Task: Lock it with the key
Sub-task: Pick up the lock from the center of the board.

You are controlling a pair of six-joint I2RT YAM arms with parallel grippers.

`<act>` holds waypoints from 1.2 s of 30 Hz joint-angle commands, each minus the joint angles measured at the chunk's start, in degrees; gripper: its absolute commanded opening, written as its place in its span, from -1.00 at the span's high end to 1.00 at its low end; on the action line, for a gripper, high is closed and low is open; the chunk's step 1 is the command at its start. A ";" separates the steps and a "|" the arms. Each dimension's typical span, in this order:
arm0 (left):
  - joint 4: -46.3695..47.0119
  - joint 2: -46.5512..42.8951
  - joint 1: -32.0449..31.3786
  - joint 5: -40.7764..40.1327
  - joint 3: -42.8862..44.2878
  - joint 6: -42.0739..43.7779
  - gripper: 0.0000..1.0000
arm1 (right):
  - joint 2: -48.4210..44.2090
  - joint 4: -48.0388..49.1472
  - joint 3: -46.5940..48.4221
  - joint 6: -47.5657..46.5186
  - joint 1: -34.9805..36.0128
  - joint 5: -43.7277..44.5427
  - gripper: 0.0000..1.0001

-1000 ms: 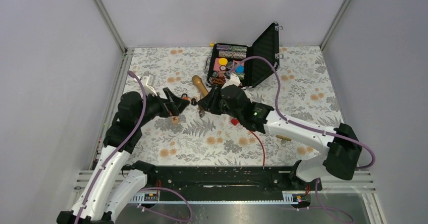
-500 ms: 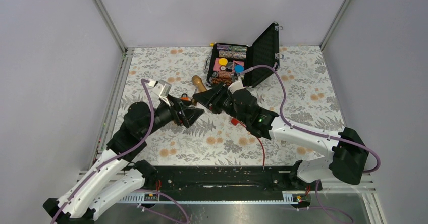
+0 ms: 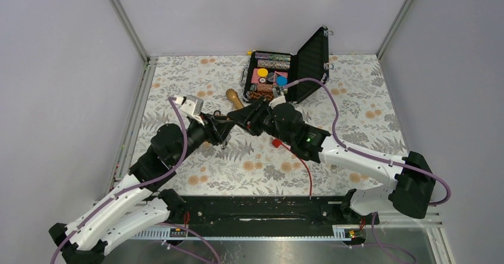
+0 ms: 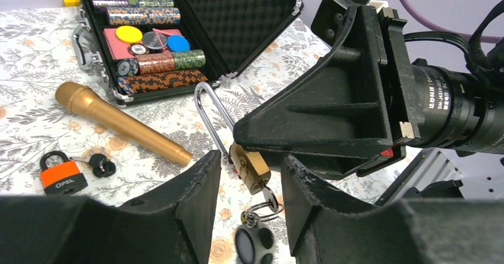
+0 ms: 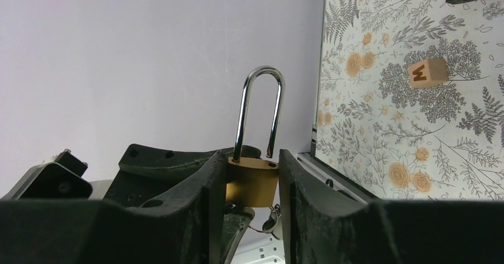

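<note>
Status: not locked yet. The brass padlock point(image 5: 252, 184) is held off the table on the near side of the open black chip case point(image 4: 249, 14), clamped by its body in the right gripper point(image 5: 252, 166), whose fingers press on both narrow side edges. The shackle point(image 5: 260, 106) is up: one leg is seated, the free leg sits just clear of the body. The key point(image 4: 268, 195) looks already seated in the keyway on the body's underside, with a black fob point(image 4: 249, 243) dangling from its ring. I'd call the pick-up and key insertion done. Left to do, as I read it: push the shackle home and turn or pull the key. The left gripper point(image 4: 249, 169) faces the right one, on the side away from the case. Its fingers point(image 4: 196, 187) are partly spread and straddle the lock's lower end and the key. There's a visible gap on both sides, so it's pinching nothing and I see no contact. For reference, a gold microphone point(image 4: 122, 123) lies just off the case's front, and an orange padlock point(image 4: 62, 173) sits farther out past it.
</note>
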 commanded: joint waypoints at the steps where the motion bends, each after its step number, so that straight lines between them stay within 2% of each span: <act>1: 3.47 0.71 -1.09 -5.18 0.50 2.12 0.23 | -1.15 -1.39 3.49 2.08 0.25 0.76 0.39; 8: 1.92 3.50 -2.54 -7.55 2.37 1.83 0.52 | -0.07 -4.83 7.58 -0.81 0.25 1.78 0.37; 9: 1.89 3.93 -2.71 -7.76 2.52 1.82 0.62 | 0.06 -5.02 7.81 -0.92 0.25 1.78 0.37; 11: 1.48 4.18 -2.87 -7.99 2.72 2.50 0.99 | 0.45 -5.55 8.32 -1.53 0.25 1.32 0.36; 12: 1.04 4.08 -2.89 -8.53 2.83 2.86 1.00 | 0.37 -6.13 8.66 -2.23 0.25 1.34 0.30; 14: 0.36 3.30 -2.92 -9.68 2.84 3.97 1.00 | -0.11 -7.36 8.77 -3.81 0.25 1.49 0.12; 18: -0.83 0.89 -2.91 -9.96 3.46 5.39 1.00 | -3.31 -7.54 5.15 -9.53 0.09 3.40 -0.65; 20: -1.73 0.24 -2.92 -8.50 4.07 5.52 1.00 | -5.92 -3.71 1.59 -16.05 0.01 3.25 -0.86; 21: -2.14 0.05 -2.92 -7.20 4.55 5.71 1.00 | -7.40 -2.94 -0.12 -18.05 -0.32 3.14 -0.90; 23: -3.75 0.08 -2.92 -2.77 6.14 6.76 1.00 | -10.25 -0.72 -3.06 -23.92 -2.09 -1.15 -0.91; 27: -10.20 0.60 -2.92 10.12 11.14 10.35 1.00 | -17.99 -2.19 -5.40 -33.41 -5.85 -13.44 -0.77; 30: -11.88 0.67 -2.92 17.19 13.56 11.71 1.00 | -22.75 -9.47 -2.39 -44.10 -5.95 -21.49 -0.71; 33: -11.75 0.99 -2.92 24.52 15.15 12.34 1.00 | -26.84 -17.52 -0.66 -52.13 -5.99 -24.97 -0.68; 36: -11.37 1.77 -2.89 31.65 16.80 12.78 1.00 | -30.17 -21.02 0.07 -56.98 -5.99 -29.15 -0.51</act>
